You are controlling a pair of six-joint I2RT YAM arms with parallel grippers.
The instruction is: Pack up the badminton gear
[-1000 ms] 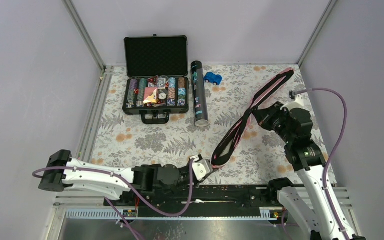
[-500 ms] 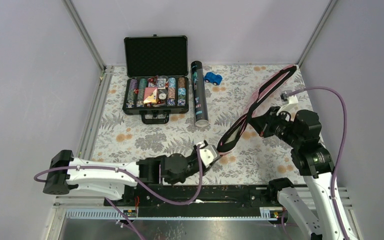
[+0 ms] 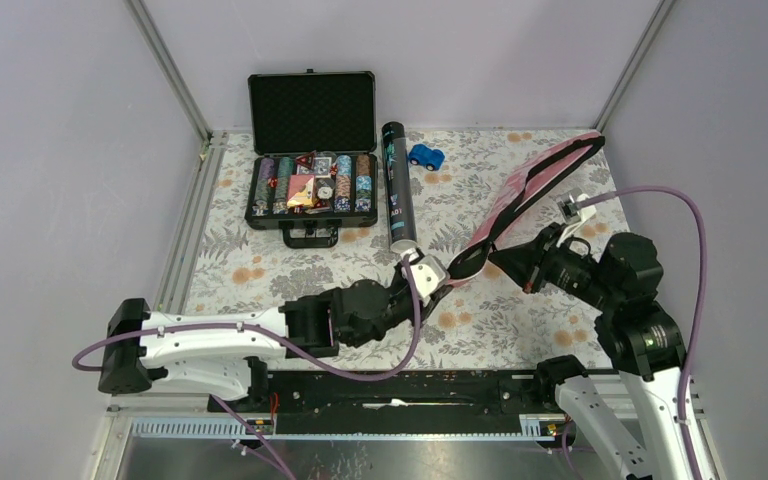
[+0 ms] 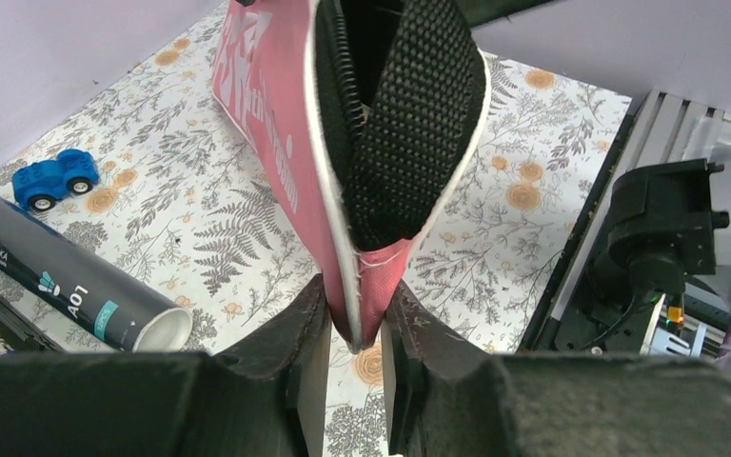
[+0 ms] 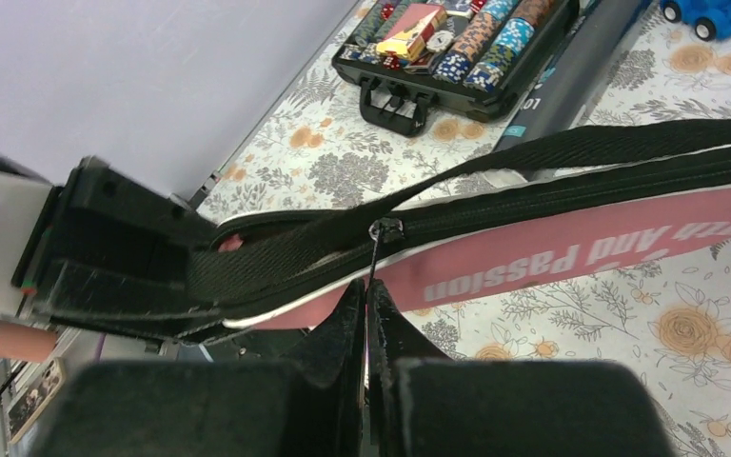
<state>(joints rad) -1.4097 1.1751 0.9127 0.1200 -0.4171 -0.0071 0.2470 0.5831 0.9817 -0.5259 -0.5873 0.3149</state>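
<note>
top view: pink racket cover (image 3: 535,185) is held up off the floral cloth (image 3: 290,280), stretched on a slant from mid-table toward the far right corner. left gripper (image 3: 430,272) has its near, lower end. right gripper (image 3: 512,256) meets the cover just right of that. black tube (image 3: 397,190) lies near-to-far just right of the open poker chip case (image 3: 310,170), at far left. blue toy car (image 3: 426,156) sits beside the tube's far end, not touching.

left wrist view: fingers nearly closed, pinching the cover's pointed tip edge-on. above the pinch the cover gapes, with zip teeth and black strap (image 4: 419,124) showing inside.

right wrist view: fingers pressed together on the thin zip pull (image 5: 373,262), which hangs from the slider on the cover's upper edge. zip looks shut right of the slider, gaping left of it. strap runs just above the zip. white lettering on the pink face reads upside down.
</note>
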